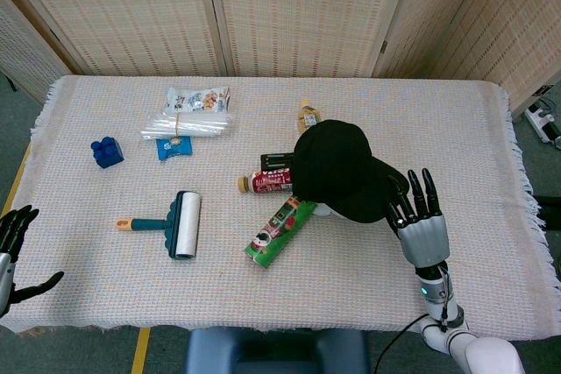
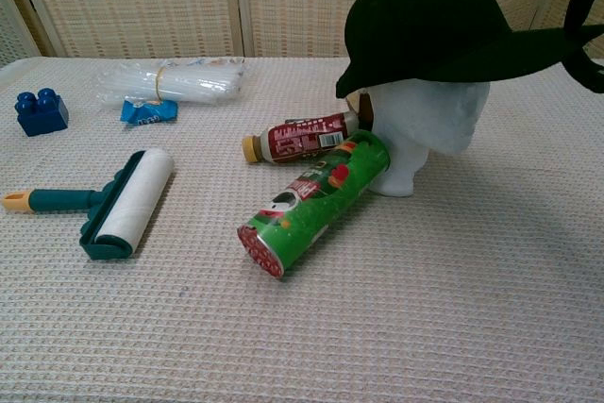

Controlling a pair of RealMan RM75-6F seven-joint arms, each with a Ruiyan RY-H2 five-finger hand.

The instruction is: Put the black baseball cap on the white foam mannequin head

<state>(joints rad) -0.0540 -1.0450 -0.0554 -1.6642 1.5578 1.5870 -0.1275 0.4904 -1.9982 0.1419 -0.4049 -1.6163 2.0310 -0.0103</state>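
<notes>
Black cap (image 2: 429, 21) sits on the white foam head (image 2: 425, 129), brim pointing right. Right robot hand (image 1: 419, 221) just beside the brim, fingers spread, holding nothing. Left robot hand (image 1: 13, 247) above the tabletop's (image 1: 351, 286) near-left corner, fingers apart, empty. Green can (image 2: 316, 200) touches the head's base.

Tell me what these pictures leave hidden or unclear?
- The white foam mannequin head: its upper face is covered by the black baseball cap in the chest view; almost all of it in the head view.
- Right hand: whether its fingers touch the cap's brim is unclear; the chest view cuts it off.
- Left hand: cut off by the head view's left edge.
- Bottle behind the cap: mostly hidden.
</notes>
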